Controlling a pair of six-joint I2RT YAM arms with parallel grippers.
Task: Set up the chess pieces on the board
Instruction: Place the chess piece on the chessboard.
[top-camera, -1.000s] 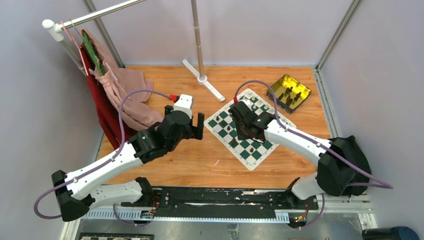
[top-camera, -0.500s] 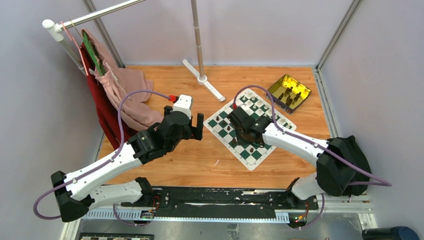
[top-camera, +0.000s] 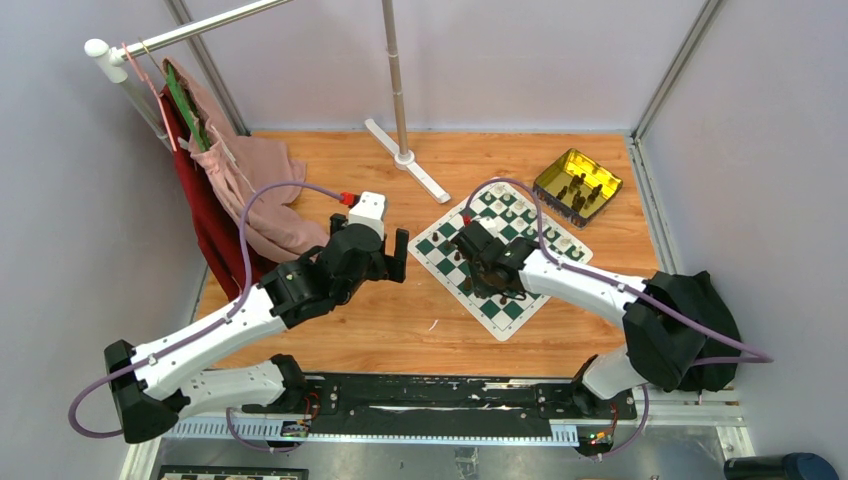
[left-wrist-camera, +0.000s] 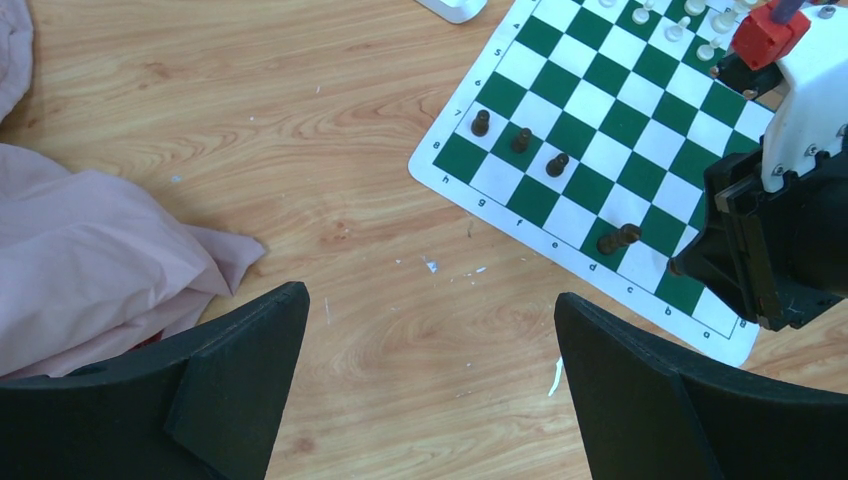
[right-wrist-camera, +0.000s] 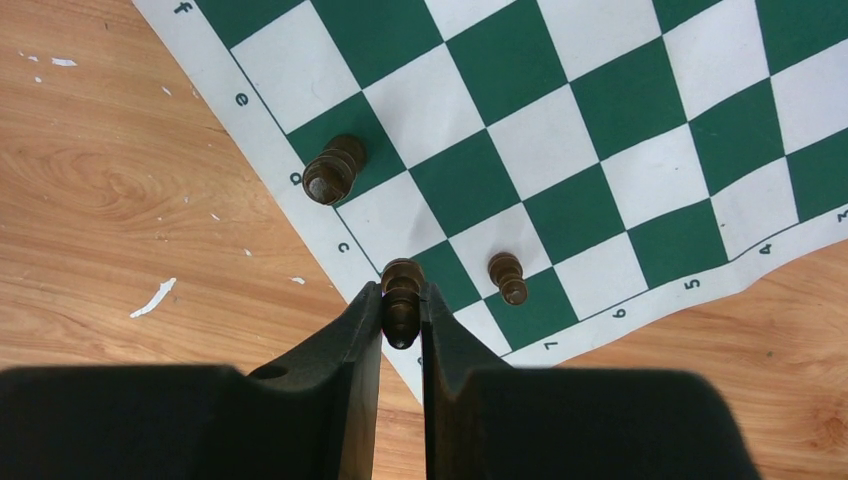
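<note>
A dark brown chess piece (right-wrist-camera: 402, 278) is pinched between the two fingers of the right gripper (right-wrist-camera: 403, 308), which is clenched on it. In the right wrist view its long axis runs in line with the fingers. Its base pokes out just past the fingertips, toward the board (right-wrist-camera: 600, 130) below. The piece hangs over the border by the letter c, at the near left edge of the board. Whether it touches the mat cannot be told.

Two more dark pieces are close by on the board. One (right-wrist-camera: 335, 168) is in the d square at the edge, leaning toward the border. A pawn (right-wrist-camera: 508, 277) is just right of the held piece. The left wrist view shows three dark pawns (left-wrist-camera: 521, 140) in a slanting row near the h corner. White pieces (left-wrist-camera: 690, 25) are clustered at the far side of the board.

From above, the board (top-camera: 440, 235) lies turned corner-on on the wooden table (top-camera: 380, 320). A gold tin (top-camera: 577, 183) holding more dark pieces is beyond its far right corner.

The left gripper (top-camera: 395, 255) hovers over bare wood just left of the board, its fingers spread wide and holding nothing. A pink cloth (left-wrist-camera: 90, 250) lies to its left.

Compared with a second ago, the right gripper has drawn back from the board's middle toward that near left edge. The left arm has barely shifted.
</note>
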